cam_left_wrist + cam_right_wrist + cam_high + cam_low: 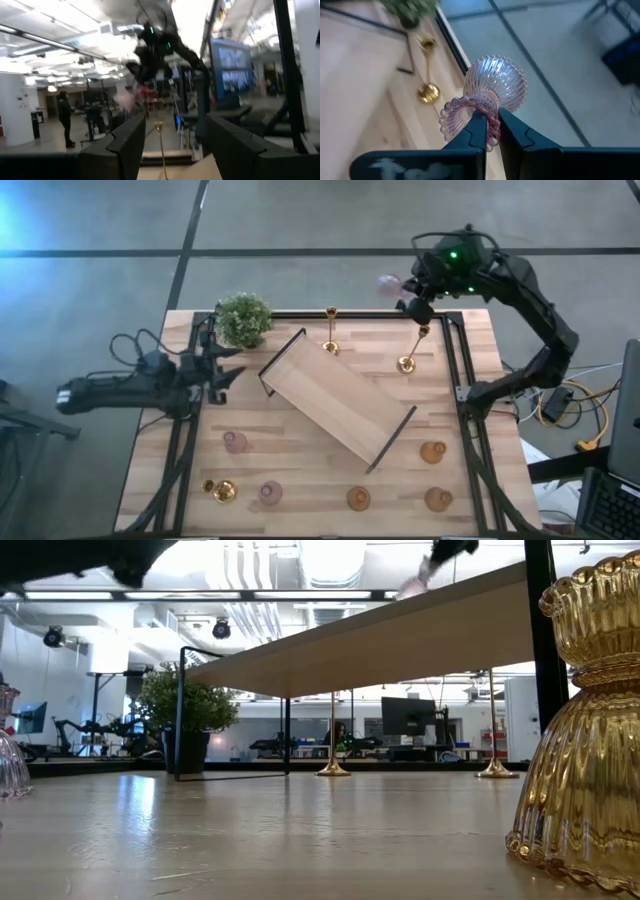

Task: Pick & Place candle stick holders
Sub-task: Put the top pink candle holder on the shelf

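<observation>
While tilted, tray [335, 406] bare-topped.

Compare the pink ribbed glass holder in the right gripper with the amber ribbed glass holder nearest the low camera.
The pale pink ribbed glass candle holder is pinched at its beaded rim in the right gripper and hangs tilted in the air; the amber ribbed glass candle holder stands upright on the wooden table, untouched. One is pink, the other golden amber. Both are squat, ribbed and waisted.

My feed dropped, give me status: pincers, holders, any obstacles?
Right pincer shut on pink holder, raised past the table's far edge. Left pincer open, moving at left edge. Tray lies diagonally mid-table.
</observation>
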Robot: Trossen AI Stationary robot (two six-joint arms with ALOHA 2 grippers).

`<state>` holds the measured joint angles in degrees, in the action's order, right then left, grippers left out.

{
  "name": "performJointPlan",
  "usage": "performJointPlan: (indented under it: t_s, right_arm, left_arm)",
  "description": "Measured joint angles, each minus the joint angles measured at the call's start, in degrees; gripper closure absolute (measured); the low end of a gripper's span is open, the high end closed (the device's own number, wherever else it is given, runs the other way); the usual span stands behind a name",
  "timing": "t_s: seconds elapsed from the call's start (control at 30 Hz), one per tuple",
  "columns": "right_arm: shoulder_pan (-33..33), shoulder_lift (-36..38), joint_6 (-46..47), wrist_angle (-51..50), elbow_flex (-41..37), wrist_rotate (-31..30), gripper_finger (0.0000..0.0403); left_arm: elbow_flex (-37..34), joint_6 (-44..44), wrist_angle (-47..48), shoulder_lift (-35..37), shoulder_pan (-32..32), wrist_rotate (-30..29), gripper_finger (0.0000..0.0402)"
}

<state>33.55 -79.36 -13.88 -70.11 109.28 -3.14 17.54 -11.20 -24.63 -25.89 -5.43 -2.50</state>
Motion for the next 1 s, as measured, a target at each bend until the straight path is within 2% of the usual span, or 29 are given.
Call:
performJointPlan:
  t_s: [0.1, 0.2, 0.4, 0.5, 0.63, 0.83, 1.0]
  right_arm:
    - [-3.9, -0.5, 1.6, 0.0, 2.5, 0.0, 0.0385]
    - [-8.0, -1.3, 2.4, 0.1, 4.3, 0.1, 0.0385]
    - [-14.5, -3.0, 5.3, 1.6, 4.7, -1.6, 0.0385]
    - [-16.7, -3.9, 6.0, 3.3, 4.5, -4.6, 0.0385]
    - [-18.6, -5.6, 7.5, 4.9, 4.3, -5.0, 0.0385]
    - [-20.7, -7.6, 7.9, 6.3, 4.4, -5.0, 0.0385]
    - [-21.0, -8.5, 8.2, 7.3, 4.3, -5.7, 0.0385]
  left_arm:
    - [5.6, -3.5, -1.3, -9.9, 2.8, -0.5, 0.0199]
    - [12.4, -7.9, -1.3, -19.7, 6.7, -4.8, 0.0203]
    - [25.8, -14.9, 0.7, -36.4, 13.4, -22.4, 0.0204]
    - [32.6, -16.7, -1.6, -42.9, 14.4, -30.4, 0.0204]
    - [39.5, -19.8, 0.0, -52.0, 14.6, -39.7, 0.0204]
    - [48.7, -28.7, -1.1, -61.5, 14.5, -52.2, 0.0204]
    - [53.5, -32.8, -0.9, -66.6, 14.5, -56.6, 0.0204]
